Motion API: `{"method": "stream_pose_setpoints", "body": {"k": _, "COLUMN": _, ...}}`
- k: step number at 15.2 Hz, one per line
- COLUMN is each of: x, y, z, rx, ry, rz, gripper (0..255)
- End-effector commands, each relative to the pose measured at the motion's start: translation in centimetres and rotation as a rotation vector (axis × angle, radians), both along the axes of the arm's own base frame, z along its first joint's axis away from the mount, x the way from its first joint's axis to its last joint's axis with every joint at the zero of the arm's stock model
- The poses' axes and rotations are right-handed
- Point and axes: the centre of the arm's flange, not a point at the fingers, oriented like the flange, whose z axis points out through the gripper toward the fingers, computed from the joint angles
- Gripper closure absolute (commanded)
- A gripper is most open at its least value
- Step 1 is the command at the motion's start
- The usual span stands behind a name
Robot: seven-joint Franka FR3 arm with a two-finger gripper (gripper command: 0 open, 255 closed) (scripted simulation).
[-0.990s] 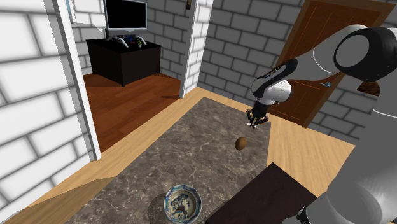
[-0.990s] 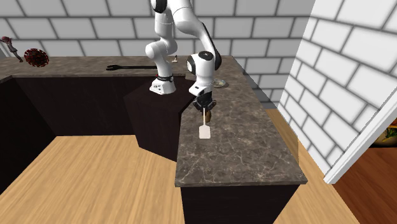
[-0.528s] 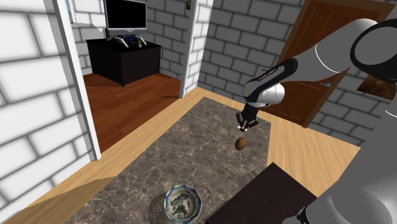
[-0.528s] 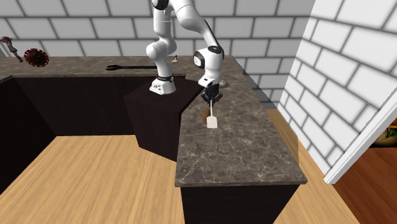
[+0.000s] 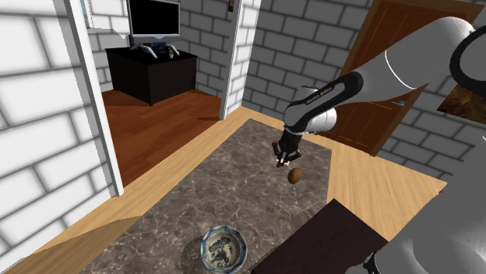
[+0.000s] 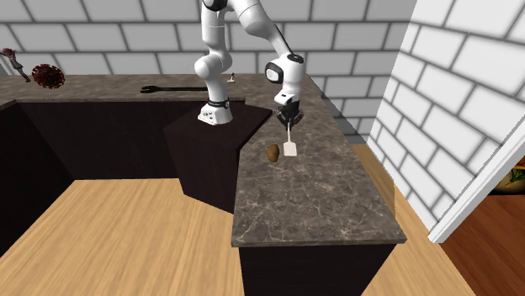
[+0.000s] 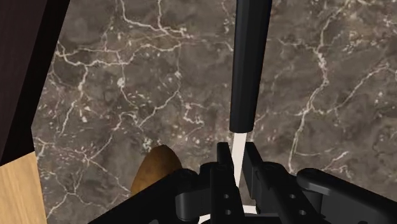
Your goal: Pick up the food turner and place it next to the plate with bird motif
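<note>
White turner (image 6: 290, 149) partly behind end effector (image 6: 287, 123)

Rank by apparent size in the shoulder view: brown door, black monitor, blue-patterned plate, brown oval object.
1. brown door
2-3. black monitor and blue-patterned plate: look alike, plate nearer the camera, not ranked
4. brown oval object

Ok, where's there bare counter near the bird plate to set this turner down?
Widest bare counter lies between the plate and the brown oval object. Another strip runs at the plate's shoulder-view left, toward the counter edge. It is tight at the plate's right there, by the dark stand, and around the brown object near the gripper holding the turner.
</note>
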Motion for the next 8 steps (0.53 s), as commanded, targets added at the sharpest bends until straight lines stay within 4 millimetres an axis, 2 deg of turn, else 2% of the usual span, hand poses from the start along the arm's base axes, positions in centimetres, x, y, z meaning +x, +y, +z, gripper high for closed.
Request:
{"method": "stream_pose_setpoints", "body": {"k": 1, "x": 0.3, "y": 2.6, "z": -0.4, "rx": 0.000, "ry": 0.000, "rz": -0.002, "gripper": 255}}
{"method": "stream_pose_setpoints", "body": {"k": 8, "x": 1.2, "y": 11.8, "z": -0.4, "rx": 0.000, "ry": 0.000, "rz": -0.002, "gripper": 255}}
